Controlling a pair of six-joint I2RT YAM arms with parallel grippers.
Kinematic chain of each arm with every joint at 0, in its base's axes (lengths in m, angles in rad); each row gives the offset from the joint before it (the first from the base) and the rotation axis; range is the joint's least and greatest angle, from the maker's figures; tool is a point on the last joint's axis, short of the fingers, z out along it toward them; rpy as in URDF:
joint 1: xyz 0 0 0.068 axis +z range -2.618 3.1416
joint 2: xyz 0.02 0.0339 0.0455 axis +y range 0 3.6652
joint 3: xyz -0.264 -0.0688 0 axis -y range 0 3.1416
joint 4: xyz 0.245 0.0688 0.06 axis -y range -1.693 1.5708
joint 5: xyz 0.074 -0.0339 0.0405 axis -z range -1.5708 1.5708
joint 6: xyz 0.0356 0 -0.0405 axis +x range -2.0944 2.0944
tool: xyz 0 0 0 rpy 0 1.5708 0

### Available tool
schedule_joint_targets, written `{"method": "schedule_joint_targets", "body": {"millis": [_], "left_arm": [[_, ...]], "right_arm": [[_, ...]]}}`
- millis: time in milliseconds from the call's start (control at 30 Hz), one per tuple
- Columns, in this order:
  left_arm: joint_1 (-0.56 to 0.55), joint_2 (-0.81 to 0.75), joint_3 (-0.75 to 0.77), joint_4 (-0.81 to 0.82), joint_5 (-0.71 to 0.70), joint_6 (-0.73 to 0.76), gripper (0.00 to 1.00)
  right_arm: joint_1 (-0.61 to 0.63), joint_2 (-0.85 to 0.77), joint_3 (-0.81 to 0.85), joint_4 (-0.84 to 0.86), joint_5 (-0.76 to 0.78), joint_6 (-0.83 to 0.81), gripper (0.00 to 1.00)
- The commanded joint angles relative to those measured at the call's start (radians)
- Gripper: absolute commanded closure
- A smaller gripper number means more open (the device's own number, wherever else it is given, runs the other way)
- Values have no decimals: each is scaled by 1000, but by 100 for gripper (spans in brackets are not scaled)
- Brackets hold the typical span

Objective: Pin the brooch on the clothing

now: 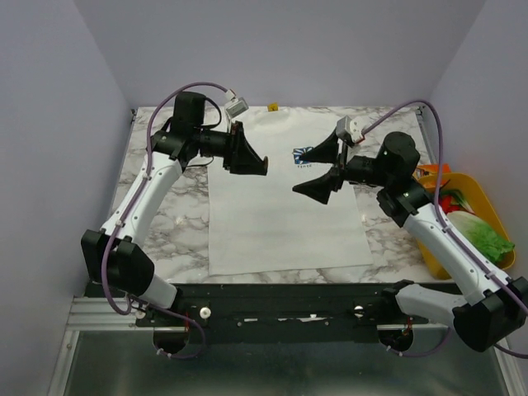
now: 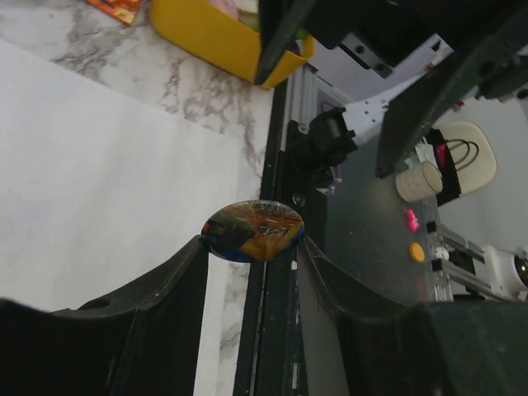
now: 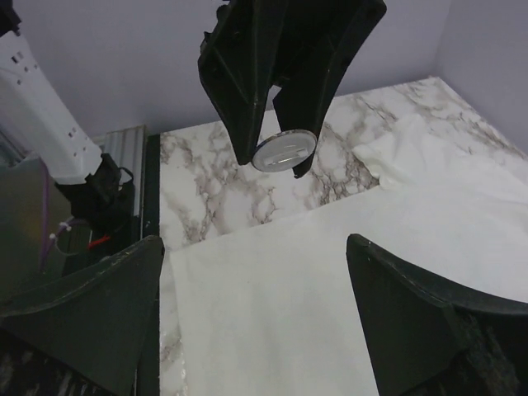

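Note:
The white T-shirt (image 1: 280, 223) lies flat on the marble table, its blue flower print (image 1: 304, 155) on the chest and its yellow neck label (image 1: 272, 106) at the far edge. My left gripper (image 1: 262, 165) hovers above the shirt's upper left, shut on the brooch (image 2: 253, 231), a small round pin with an orange-and-dark face pinched at the fingertips. The right wrist view shows the brooch's silver back (image 3: 283, 150) between the left fingers (image 3: 243, 91). My right gripper (image 1: 318, 169) is open and empty, facing the left one above the shirt (image 3: 272, 313).
A yellow bin (image 1: 488, 216) with green and red produce stands at the table's right edge, and it also shows in the left wrist view (image 2: 206, 37). Marble tabletop (image 1: 169, 223) lies bare left of the shirt. The black front rail (image 1: 280, 301) runs along the near edge.

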Motion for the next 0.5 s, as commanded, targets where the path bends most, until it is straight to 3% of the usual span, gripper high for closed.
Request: {"method": "schedule_joint_targets", "body": {"millis": [0,100,133,233,267,367,433,467], "left_arm": [[-23,-73,-27,70,233,36,77],[-40,-102,-73,233,268,-90,82],[-46,-111,-117,305,274,-224,85],[-66,-151,-255,736,290,-505,87],[-69,-163,-291,1035,288,-749,87],[-73,-133,-365,1490,288,-1118,87],[-75,-104,-382,1663,288,-1270,87],[-75,-69,-382,1870,285,-1355,87]], "right_arm": [[2,32,92,58,-221,-85,0],[2,99,155,93,-302,-72,0],[2,115,172,107,-321,-59,0],[2,172,218,175,-371,31,2],[4,185,224,214,-387,43,2],[7,216,224,309,-416,112,5],[10,239,221,342,-436,146,9],[14,247,221,363,-444,154,10]]}}
